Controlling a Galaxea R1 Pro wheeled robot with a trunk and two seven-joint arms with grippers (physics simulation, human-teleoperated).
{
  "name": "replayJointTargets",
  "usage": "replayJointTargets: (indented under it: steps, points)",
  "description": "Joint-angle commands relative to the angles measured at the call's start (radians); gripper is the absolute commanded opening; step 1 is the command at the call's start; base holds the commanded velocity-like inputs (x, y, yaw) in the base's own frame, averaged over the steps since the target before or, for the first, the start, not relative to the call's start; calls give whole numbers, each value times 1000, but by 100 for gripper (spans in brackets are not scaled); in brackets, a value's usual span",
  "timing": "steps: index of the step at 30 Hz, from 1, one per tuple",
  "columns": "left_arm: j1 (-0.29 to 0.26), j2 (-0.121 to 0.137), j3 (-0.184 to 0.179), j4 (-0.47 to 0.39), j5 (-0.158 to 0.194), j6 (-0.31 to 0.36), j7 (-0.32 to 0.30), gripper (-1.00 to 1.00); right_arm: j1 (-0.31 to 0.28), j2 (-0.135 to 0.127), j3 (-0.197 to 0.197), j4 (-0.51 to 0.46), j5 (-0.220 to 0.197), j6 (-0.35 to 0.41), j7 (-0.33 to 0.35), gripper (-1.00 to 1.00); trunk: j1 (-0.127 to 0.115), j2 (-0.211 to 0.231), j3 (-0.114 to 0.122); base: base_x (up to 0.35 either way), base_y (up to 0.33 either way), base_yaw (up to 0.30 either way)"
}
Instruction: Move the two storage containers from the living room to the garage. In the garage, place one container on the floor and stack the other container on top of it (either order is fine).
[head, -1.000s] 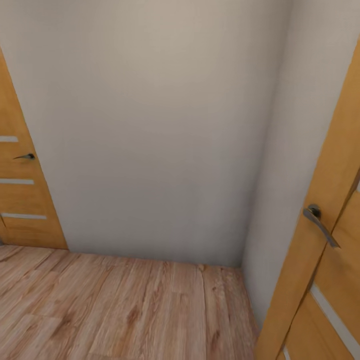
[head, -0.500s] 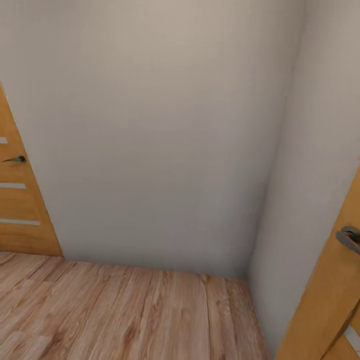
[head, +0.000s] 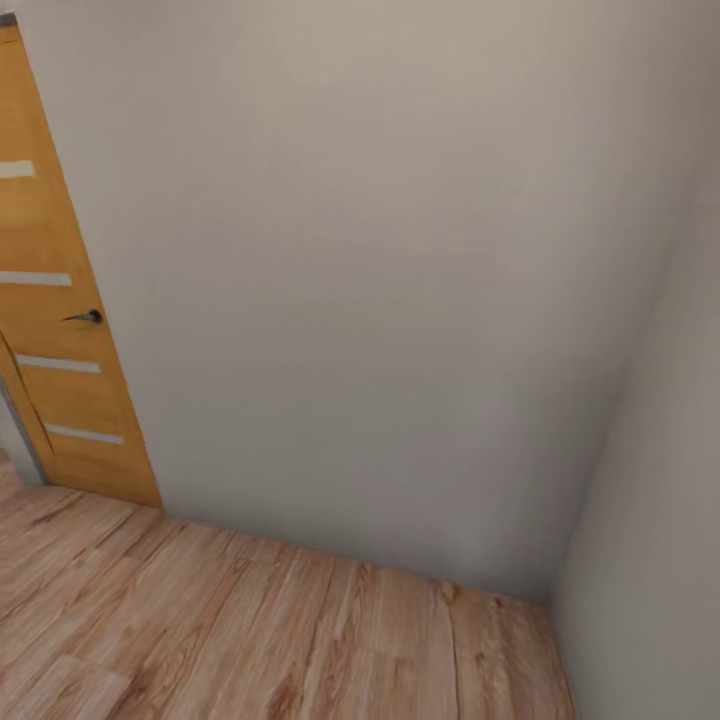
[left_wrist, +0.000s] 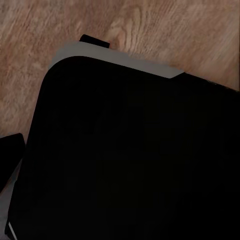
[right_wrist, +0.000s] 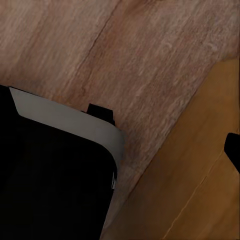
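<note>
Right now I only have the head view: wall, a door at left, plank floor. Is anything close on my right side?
Observer: Yes. The right wrist view shows an orange wood panel, like a door, close beside the robot's dark body.
Operator: And on the left?
Observer: In the left wrist view, bare plank floor runs along the body's grey rim. I would swing away from the right side, if anything.

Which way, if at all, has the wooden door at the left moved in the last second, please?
No. The wooden door still meets the wall and plank floor alike; the whole view shifted, so the camera turned.
</note>
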Motion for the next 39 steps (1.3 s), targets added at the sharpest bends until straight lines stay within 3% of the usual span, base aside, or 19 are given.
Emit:
replayJointTargets:
  steps: [1,23,39]
  points:
    - [0,0,1,0,4,-2,-1,100,-1,0,8,3,-10,-6,0,100,1,0,-1,319,0,270]
    - [0,0,3,0,4,-2,-1,100,-1,0,8,3,-10,-8,0,100,1,0,-1,317,0,270]
    - [0,12,-1,2,0,-2,6,100,-1,13,10,3,-7,-14,0,100,1,0,-1,26,0,272]
